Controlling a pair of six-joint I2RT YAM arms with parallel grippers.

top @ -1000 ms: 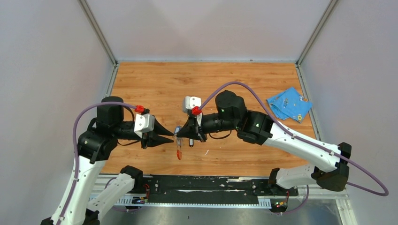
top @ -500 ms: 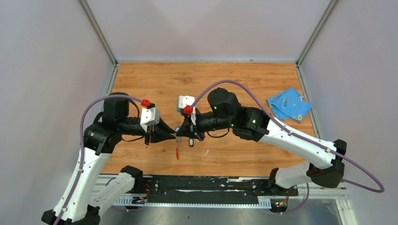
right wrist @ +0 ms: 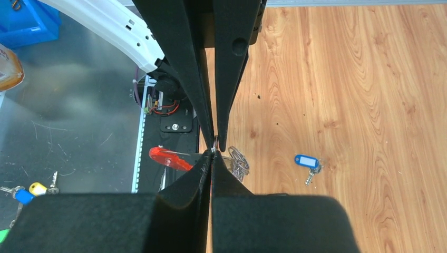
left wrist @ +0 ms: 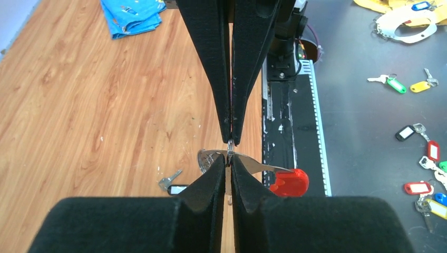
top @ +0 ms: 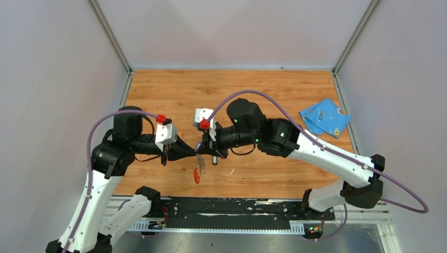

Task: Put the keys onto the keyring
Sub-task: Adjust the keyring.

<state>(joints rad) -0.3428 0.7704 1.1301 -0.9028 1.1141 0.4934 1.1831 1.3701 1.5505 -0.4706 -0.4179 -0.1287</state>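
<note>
A blue cloth [top: 324,117] lies crumpled well behind the right claw [right wrist: 212,158], by the far right edge of the table [top: 263,89]. A blue key [right wrist: 305,161] lies flat on the wood near that claw, on its far side and apart from it. Off the table, past the black rail [top: 226,208], spare tagged keys [left wrist: 392,84] are scattered on a dark surface. Each claw's long black fingers fill the other's camera view and hide most of the pinch point.

The left claw [left wrist: 230,163] and the right claw meet tip to tip above the wood near the front edge. The right claw's fingers are pressed together on the thin metal of the keyring [top: 196,175]. The left claw's fingers are almost together, with a sliver of wood showing between them. Their tips nip the same metal just beside the ring [left wrist: 207,157]. The ring sticks out on the far side of the tips. The red fob hangs below them on the near side, clear of the table.

The left arm [top: 100,158] and right arm [top: 316,153] both reach inward. Their elbows are up, their forearms about level, and their wrists point straight at each other.
</note>
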